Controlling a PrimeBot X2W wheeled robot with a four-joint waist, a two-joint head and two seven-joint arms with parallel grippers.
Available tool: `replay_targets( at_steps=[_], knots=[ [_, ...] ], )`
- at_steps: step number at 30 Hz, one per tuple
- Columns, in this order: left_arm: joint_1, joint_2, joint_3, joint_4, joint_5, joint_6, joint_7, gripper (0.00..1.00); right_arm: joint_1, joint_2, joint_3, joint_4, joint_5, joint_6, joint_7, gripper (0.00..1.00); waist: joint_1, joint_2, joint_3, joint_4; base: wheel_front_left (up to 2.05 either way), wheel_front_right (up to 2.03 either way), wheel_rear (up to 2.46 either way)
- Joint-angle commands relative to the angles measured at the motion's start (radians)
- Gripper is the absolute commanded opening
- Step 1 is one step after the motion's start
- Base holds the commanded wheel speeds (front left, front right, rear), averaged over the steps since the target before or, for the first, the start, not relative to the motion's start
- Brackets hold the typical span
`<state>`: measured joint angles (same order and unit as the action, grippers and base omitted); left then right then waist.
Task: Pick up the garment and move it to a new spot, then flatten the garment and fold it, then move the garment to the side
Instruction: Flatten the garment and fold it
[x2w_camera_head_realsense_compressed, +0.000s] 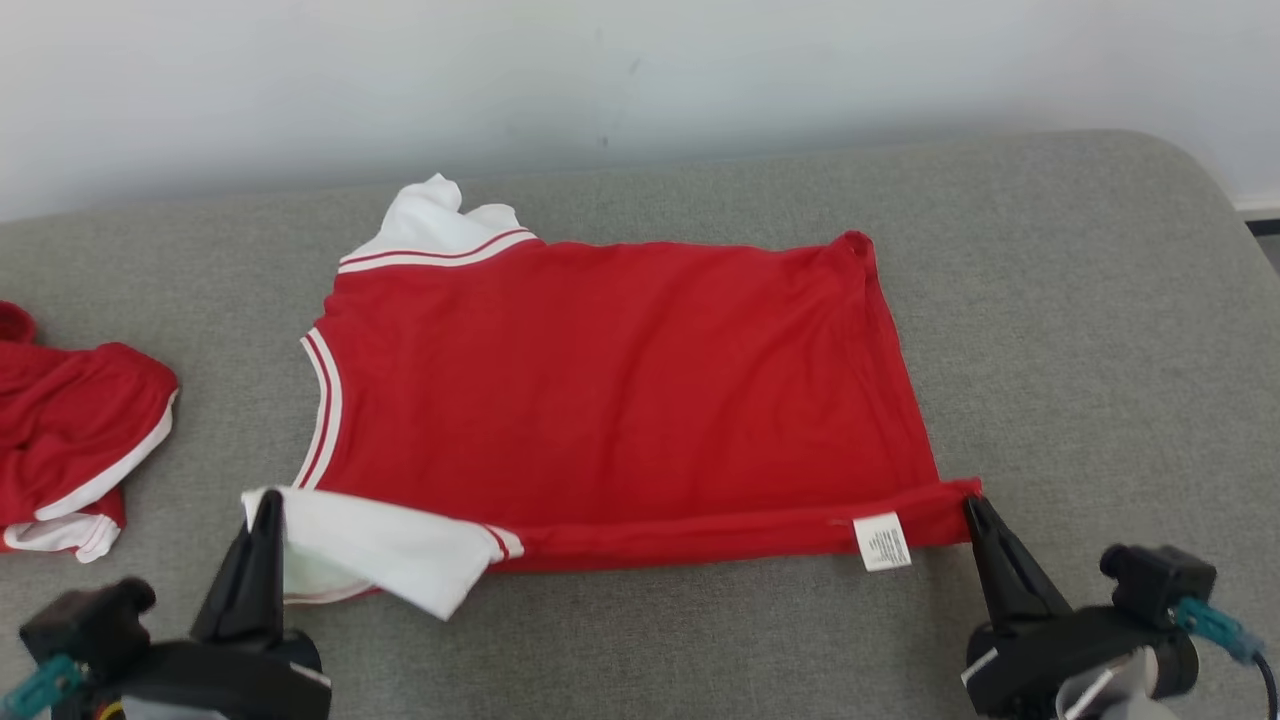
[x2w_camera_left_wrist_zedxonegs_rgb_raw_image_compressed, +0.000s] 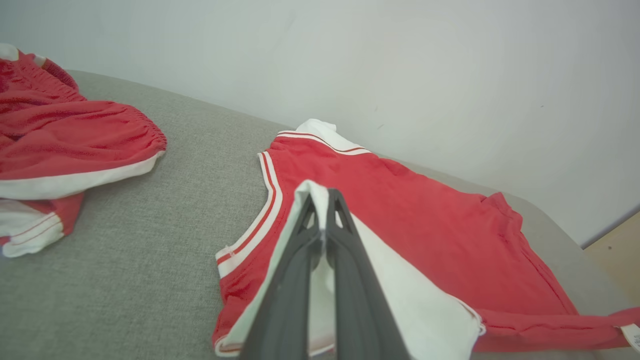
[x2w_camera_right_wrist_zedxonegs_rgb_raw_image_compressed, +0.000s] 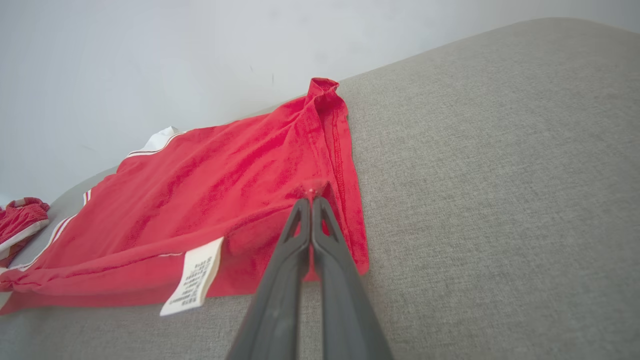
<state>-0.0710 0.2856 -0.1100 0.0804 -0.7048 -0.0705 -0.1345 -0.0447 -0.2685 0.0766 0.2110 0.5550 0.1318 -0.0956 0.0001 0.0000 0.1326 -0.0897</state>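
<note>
lying spread out on the grey cushion (x2w_camera_head_realsense_compressed: 1080, 350), the garment (x2w_camera_head_realsense_compressed: 620, 390) is a red top with white sleeves edged in red stripes. its neck end points to the robot's left and its hem to the right. the far edge runs close to the back of the cushion, below the pale wall (x2w_camera_head_realsense_compressed: 640, 70). along the near edge the cloth is turned up into a narrow red band, and a white care label (x2w_camera_head_realsense_compressed: 882, 541) hangs from that band near its right end.

the left gripper (x2w_camera_head_realsense_compressed: 268, 505) has its two dark fingers pressed together on the near white sleeve (x2w_camera_head_realsense_compressed: 380, 550) at the garment's near left corner. the left wrist view shows white cloth pinched between them. the right gripper (x2w_camera_head_realsense_compressed: 975, 505) has its fingers closed together too, their tips clamped on the near right corner of the hem, where the red cloth bunches up slightly at the tips.

a second red cloth (x2w_camera_head_realsense_compressed: 70, 440) with white trim lies crumpled at the left end of the cushion, well apart from the garment and touching neither gripper.
</note>
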Motion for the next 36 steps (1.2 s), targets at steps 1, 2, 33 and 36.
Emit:
replay_targets(
  at_steps=[1, 2, 33, 36],
  knots=[
    [-0.032, 0.011, -0.004, 0.015, 0.014, -0.004, 0.01, 0.0, -0.025, -0.001, 0.007, 0.012, 0.006, -0.002, 0.002, 0.0, -0.0001, 0.0, 0.015, -0.011, 0.0, 0.0, 0.0],
    [-0.087, 0.02, -0.009, 0.057, 0.008, -0.01, 0.022, 0.0, -0.072, -0.001, 0.023, 0.041, 0.001, -0.002, 0.005, 0.0, -0.0001, 0.0, 0.027, -0.017, 0.0, 0.0, 0.0],
    [-0.268, 0.024, -0.052, 0.422, 0.061, -0.058, -0.132, 1.0, -0.296, -0.013, 0.131, 0.449, 0.018, -0.002, -0.162, 1.0, -0.0001, 0.0, 0.027, -0.001, 0.0, 0.0, 0.0],
    [-0.207, 0.006, -0.05, 0.39, 0.073, -0.055, -0.13, 1.0, -0.261, -0.014, 0.119, 0.433, 0.019, -0.002, -0.164, 1.0, -0.0001, 0.0, 0.025, 0.009, 0.0, 0.0, 0.0]
  ],
)
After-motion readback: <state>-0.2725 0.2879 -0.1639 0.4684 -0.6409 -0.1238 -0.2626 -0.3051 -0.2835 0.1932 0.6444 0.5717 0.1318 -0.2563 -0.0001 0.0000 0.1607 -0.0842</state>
